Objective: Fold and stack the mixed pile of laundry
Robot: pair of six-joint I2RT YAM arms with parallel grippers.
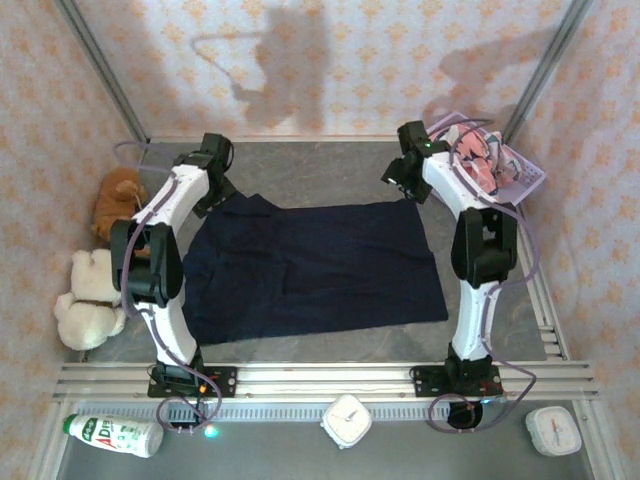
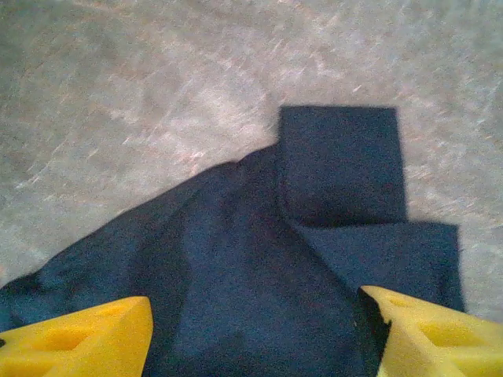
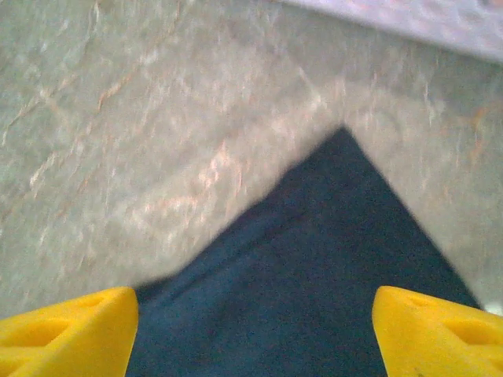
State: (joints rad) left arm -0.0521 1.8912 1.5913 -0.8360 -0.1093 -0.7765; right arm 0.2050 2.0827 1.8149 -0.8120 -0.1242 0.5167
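Left tool (image 2: 255,298) and right tool (image 3: 255,292) gape apart over the navy garment (image 1: 320,265) — yellow fingers (image 2: 78,342) cropped at frame edge.

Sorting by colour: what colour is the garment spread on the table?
Plain dark navy garment, clearest in top external view.

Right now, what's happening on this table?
A dark navy garment lies spread mostly flat on the table. The robot's left gripper and right gripper hang open over its two far corners, gripping nothing. A pink printed garment sits in the basket at far right.
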